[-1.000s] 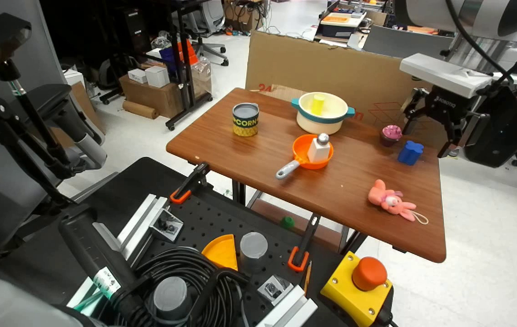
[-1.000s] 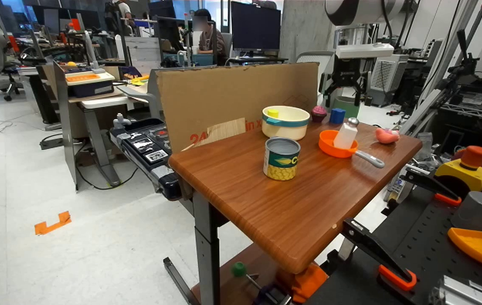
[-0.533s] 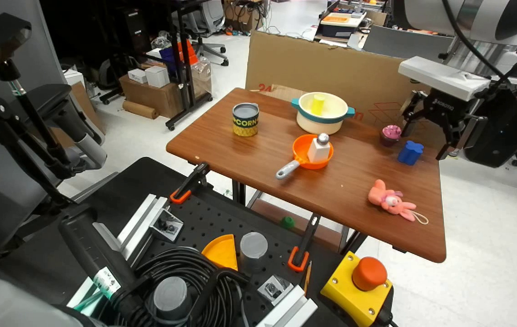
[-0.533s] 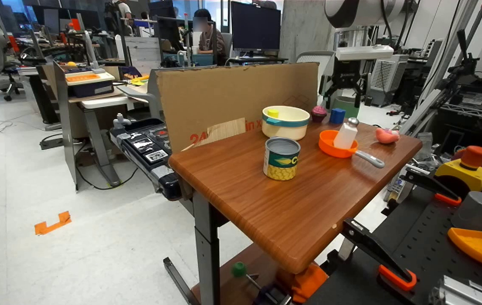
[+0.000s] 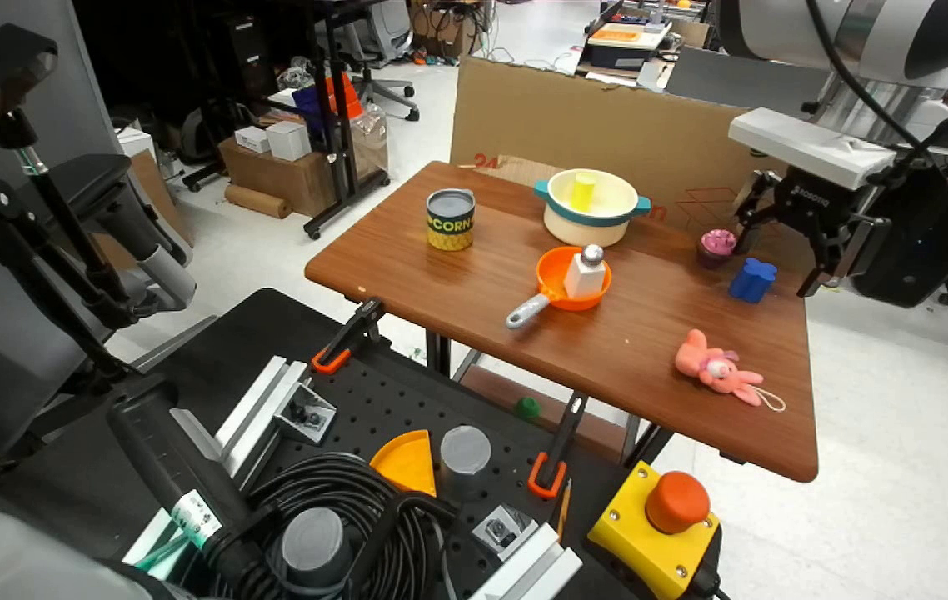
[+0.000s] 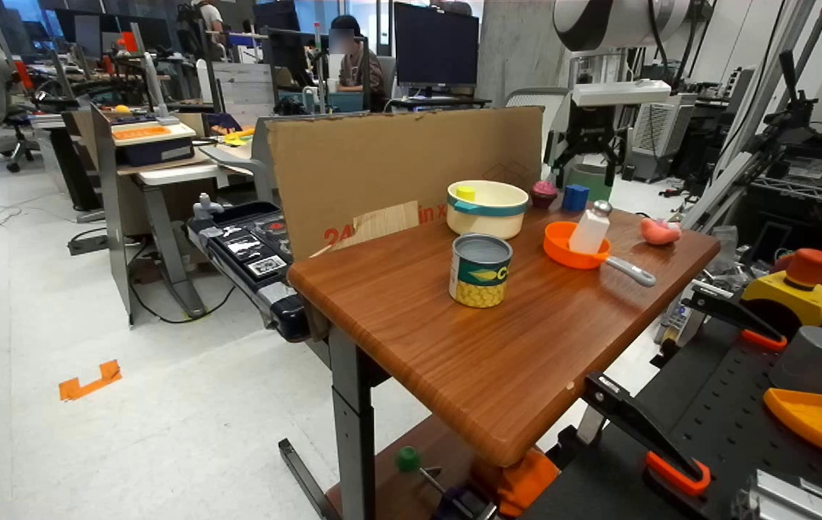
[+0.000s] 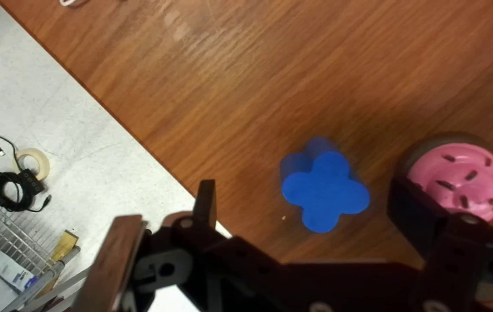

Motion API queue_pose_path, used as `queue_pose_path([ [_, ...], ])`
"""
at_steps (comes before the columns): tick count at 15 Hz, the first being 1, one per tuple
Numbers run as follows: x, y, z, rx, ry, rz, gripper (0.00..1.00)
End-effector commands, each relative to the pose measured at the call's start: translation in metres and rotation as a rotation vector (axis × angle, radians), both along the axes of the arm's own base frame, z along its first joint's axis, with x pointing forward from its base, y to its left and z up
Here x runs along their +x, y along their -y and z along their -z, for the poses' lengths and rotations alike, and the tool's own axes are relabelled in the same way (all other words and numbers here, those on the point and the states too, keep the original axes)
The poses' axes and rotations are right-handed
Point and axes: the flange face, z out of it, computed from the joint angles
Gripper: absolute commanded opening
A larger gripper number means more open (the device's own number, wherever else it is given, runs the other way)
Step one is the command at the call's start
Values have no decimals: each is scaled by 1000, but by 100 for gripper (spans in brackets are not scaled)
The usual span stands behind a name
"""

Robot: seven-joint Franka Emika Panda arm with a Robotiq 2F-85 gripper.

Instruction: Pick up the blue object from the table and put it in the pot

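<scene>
The blue object [image 5: 751,281] is a four-lobed block standing on the table near its far right corner. In the wrist view the blue object [image 7: 325,190] lies between the two spread fingers, touching neither in that picture. My gripper [image 5: 774,265] hangs above it, open and holding nothing; in an exterior view a gap shows between the gripper [image 6: 584,179] and the blue object [image 6: 575,197]. The pot [image 5: 582,232], cream with a teal band and teal handles, stands at the back of the table by the cardboard. A yellow cylinder [image 5: 582,193] stands inside it.
A pink-topped cupcake [image 7: 458,177] stands close beside the blue object, partly behind one finger in the wrist view. An orange pan [image 5: 555,268] holding a white shaker [image 5: 585,277], a corn can [image 5: 450,221] and a pink toy [image 5: 715,368] share the table. Cardboard [image 5: 607,117] walls the back.
In the exterior views my gripper has come down slightly. It stays open, and the things on the table have not moved.
</scene>
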Motion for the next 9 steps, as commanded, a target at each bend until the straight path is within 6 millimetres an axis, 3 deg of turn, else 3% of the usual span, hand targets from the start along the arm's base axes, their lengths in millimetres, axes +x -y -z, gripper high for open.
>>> queue_pose_path([
  [1, 1, 2, 3, -14, -25, -11, 100],
  [2, 1, 1, 3, -15, -25, -15, 75],
  [3, 1, 1, 4, -18, -25, -22, 72],
  [9, 1, 1, 3, -36, -32, -45, 27],
])
